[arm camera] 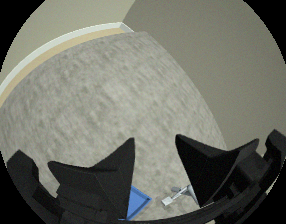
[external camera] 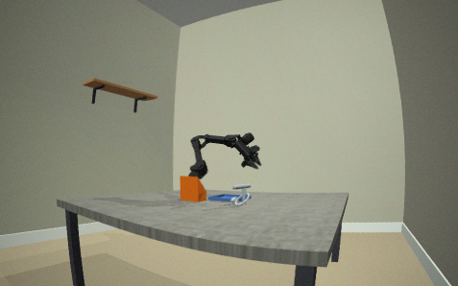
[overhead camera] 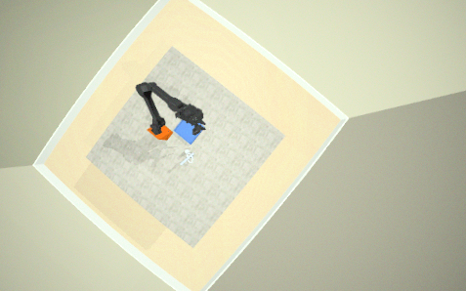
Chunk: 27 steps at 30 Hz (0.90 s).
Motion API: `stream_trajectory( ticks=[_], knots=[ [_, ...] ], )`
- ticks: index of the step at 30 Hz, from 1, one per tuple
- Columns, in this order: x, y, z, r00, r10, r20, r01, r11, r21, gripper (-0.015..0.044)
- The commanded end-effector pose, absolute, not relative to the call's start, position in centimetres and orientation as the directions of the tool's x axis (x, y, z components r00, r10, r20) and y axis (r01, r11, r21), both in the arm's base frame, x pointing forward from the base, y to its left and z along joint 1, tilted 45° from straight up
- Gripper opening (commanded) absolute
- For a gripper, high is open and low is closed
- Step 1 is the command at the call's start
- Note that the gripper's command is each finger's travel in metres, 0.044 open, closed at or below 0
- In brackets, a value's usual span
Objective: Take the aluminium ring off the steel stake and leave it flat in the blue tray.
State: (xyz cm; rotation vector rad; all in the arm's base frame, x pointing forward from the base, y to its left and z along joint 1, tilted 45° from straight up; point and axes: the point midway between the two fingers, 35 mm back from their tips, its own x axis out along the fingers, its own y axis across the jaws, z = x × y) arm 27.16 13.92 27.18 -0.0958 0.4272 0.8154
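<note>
The gripper (overhead camera: 201, 129) (external camera: 259, 166) (arm camera: 155, 140) is held partly open and empty, above the tray (overhead camera: 185, 132) (external camera: 215, 198) (arm camera: 149, 199). For the approach, the fingers should be brought down beside the stake (external camera: 244, 193) (arm camera: 180, 194), clear of its cross-bar (overhead camera: 185, 161) (external camera: 242, 186), and lined up with the ring's near edge. In the exterior view, right of the frame's centre, the ring (overhead camera: 191, 157) (external camera: 239, 204) is shown tilted around the stake's foot; its slant cannot be judged from the top view. In the wrist view, the stake is partly hidden by the right-hand finger in the frame.
</note>
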Motion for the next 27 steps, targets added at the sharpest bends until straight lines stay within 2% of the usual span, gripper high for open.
stream_trajectory(
  ticks=[1, 13, 27],
  knots=[
    [28.5, 13.2, 22.9, 0.582, 0.67, -0.461, -0.663, 0.719, 0.207, 0.02],
    [29.7, 10.7, 13.5, 0.536, 0.626, -0.566, -0.465, 0.779, 0.421, 0.02],
    [27.3, 7.4, 4.3, 0.476, 0.59, -0.652, -0.127, 0.78, 0.613, 0.02]
  ],
)
